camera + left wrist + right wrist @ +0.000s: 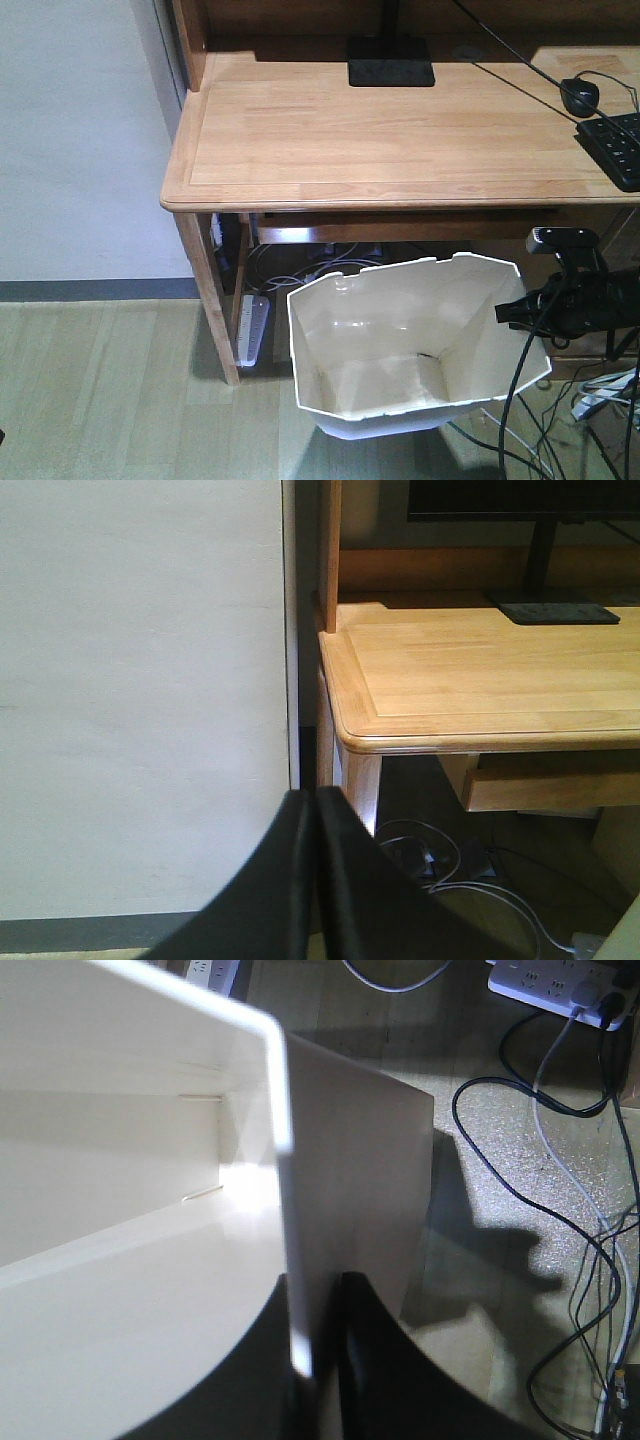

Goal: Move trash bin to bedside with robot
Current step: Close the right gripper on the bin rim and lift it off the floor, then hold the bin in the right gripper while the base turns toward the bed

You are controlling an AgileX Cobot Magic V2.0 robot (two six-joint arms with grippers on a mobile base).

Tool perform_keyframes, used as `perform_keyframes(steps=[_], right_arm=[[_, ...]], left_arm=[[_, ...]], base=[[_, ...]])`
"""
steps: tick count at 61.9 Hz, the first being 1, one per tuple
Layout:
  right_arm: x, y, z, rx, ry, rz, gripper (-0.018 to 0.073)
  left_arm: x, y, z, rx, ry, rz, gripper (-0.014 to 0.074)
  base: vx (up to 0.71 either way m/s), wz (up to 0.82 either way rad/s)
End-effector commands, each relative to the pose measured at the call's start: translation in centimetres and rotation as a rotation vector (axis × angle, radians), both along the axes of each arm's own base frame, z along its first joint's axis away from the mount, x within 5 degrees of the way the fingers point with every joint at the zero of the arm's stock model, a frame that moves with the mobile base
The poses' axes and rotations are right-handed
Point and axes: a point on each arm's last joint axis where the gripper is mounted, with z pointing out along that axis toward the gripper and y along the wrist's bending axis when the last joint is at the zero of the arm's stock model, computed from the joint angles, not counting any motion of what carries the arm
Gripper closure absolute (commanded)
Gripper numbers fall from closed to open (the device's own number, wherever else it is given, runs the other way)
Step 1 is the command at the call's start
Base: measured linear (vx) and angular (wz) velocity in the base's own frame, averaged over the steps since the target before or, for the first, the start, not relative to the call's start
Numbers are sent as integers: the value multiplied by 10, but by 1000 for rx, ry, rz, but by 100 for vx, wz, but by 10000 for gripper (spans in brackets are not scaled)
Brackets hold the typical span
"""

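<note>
The white faceted trash bin (pixel 400 340) hangs tilted in front of the desk, its cream inside open toward the front camera. My right gripper (pixel 515 310) reaches in from the right and is shut on the bin's right rim. In the right wrist view one black finger sits inside the bin wall (pixel 120 1210) and the other outside, with the thin rim pinched in my right gripper (pixel 315 1285). My left gripper (pixel 315 795) is shut with nothing in it, pointing at the wall beside the desk's left corner. The bedside is out of view.
A light wooden desk (pixel 380 130) stands straight ahead, with a monitor base (pixel 390 60), a mouse (pixel 580 95) and a keyboard (pixel 615 145). Its left leg (pixel 210 290) and a power strip (pixel 252 330) are near the bin. Cables (pixel 590 1260) trail over the floor at right. A white wall (pixel 140 680) is on the left.
</note>
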Motion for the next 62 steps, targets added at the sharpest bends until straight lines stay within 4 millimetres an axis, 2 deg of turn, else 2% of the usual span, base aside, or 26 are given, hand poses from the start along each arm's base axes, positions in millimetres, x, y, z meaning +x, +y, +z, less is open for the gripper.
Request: perform_keyframes(steps=[1,31,62], right_arm=[[8,10,26,151,-78,-25,566],[8,10,26,151,-78,-25,566],[8,10,26,151,-78,-25,566]], left_arm=[[1,0,-3,-14,-53,-4,602],[1,0,-3,-14,-53,-4,602],[1,0,-3,-14,-53,-4,602]], base=[[-1,3],[-4,16],[-9,50]])
